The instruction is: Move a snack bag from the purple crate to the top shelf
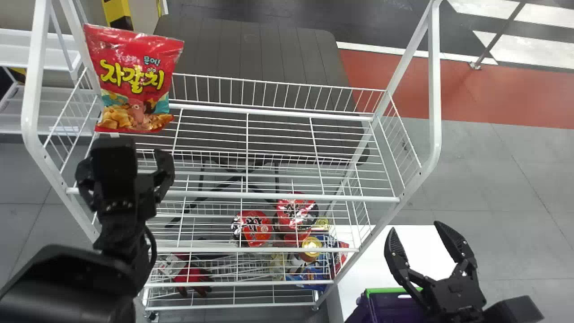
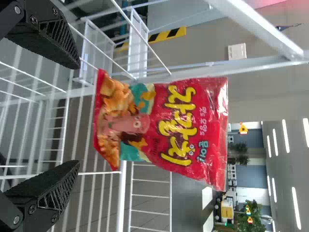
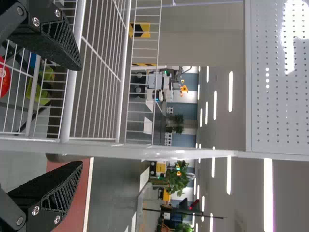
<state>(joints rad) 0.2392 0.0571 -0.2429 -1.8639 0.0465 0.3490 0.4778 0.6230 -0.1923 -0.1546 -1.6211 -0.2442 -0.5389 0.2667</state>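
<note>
Well, the snack bag (image 1: 134, 83): standing upright at the left end of the wire top shelf (image 1: 287, 196), its printed front toward the robot.
Left gripper (image 1: 125, 157): just before the bag, released, its two fingers spread wide and apart from the packaging.
Top shelf: white wire, with a low railing (image 1: 278, 94) along its back.
Lower shelves: red-lidded packages (image 1: 253, 229) toward the right, a red-and-black glove (image 1: 193, 278) farther down on the left.
Right gripper (image 1: 415, 225): well apart from the bag, off the rack's right side, holding nothing, fingers parted.
Purple crate (image 1: 397, 309): near the right gripper, green along its rim, beside the rack at the head view's bottom edge.
</note>
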